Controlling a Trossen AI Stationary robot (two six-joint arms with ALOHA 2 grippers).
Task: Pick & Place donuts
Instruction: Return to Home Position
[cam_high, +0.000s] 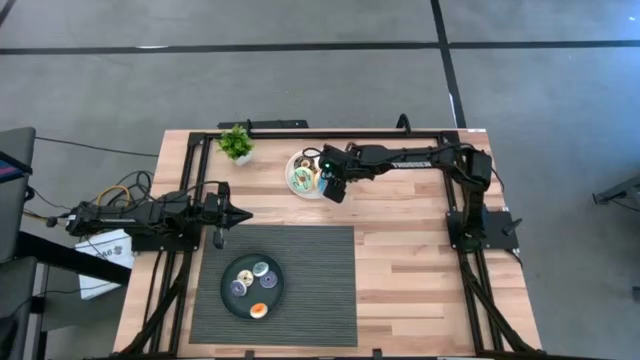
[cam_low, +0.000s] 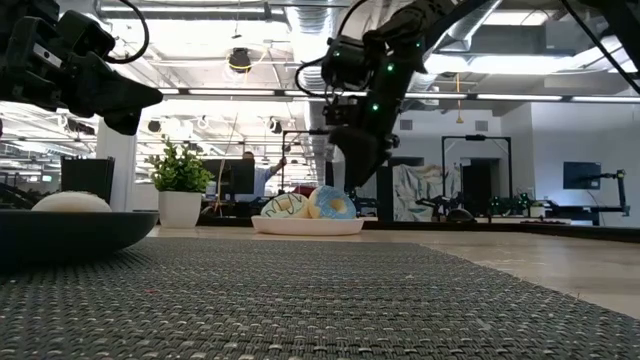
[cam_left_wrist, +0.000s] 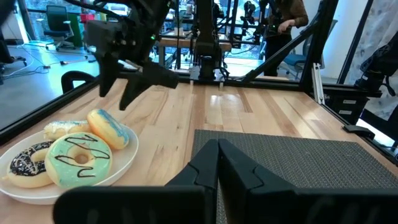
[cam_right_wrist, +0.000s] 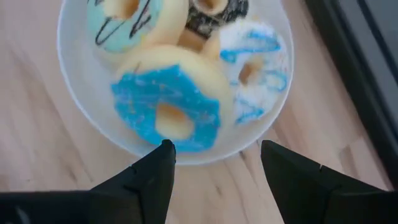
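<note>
Four larger donuts lie on the white plate (cam_high: 303, 176). In the right wrist view they are the blue donut (cam_right_wrist: 168, 115), a white one with blue stripes (cam_right_wrist: 255, 68), a green one (cam_right_wrist: 124, 18) and a chocolate one (cam_right_wrist: 214, 9). The blue donut (cam_left_wrist: 109, 127) rests tilted against the others. My right gripper (cam_right_wrist: 214, 155) is open and hovers just above the plate's right edge (cam_high: 335, 182), touching nothing. My left gripper (cam_high: 238, 212) is shut and waits over the table's left part. Small donuts (cam_high: 252, 283) lie in the black dish (cam_high: 275, 295).
A dark woven mat (cam_high: 320, 290) covers the table's near left part and carries the black dish. A small potted plant (cam_high: 237, 144) stands left of the plate near the far edge. Bare wood (cam_high: 410, 250) lies to the right of the mat. A person (cam_low: 250, 170) stands far behind the table.
</note>
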